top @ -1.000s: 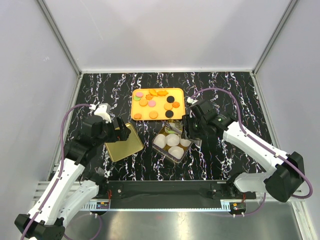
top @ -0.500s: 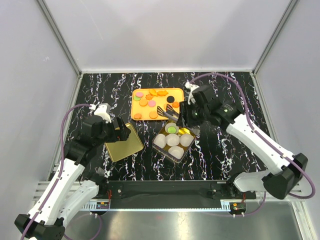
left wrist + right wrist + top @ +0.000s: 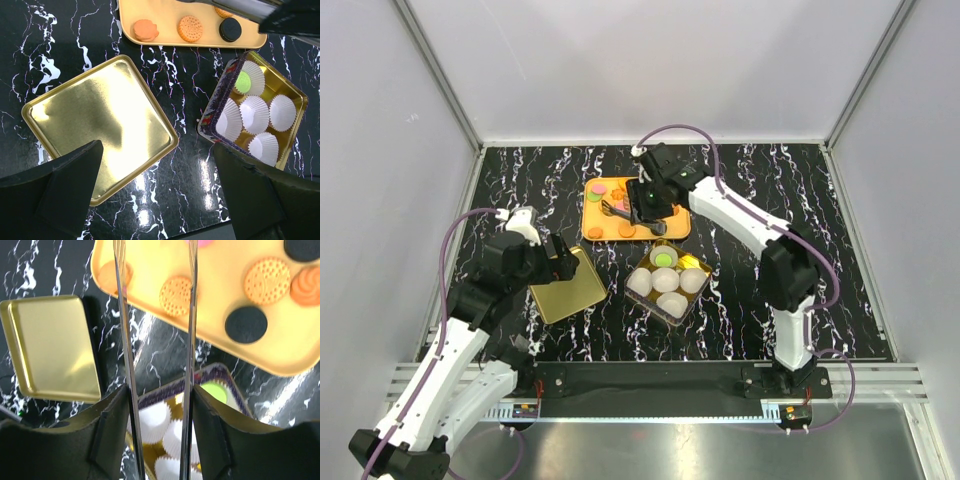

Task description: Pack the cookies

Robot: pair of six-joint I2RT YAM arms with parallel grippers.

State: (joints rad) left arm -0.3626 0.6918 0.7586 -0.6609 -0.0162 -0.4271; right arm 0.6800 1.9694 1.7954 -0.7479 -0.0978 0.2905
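**Over the orange tray, tongs poised above the cookies**

At the far middle of the table, the right pincer is clamped on metal tongs, their tips apart above cookies lying on the tray. One green cookie sits in a paper cup inside the gold box just near of it. Left of the box, the left pincer hangs spread wide over the gold lid.

Cookies are orange, black and green; tray orange, lid gold, table black veined white.
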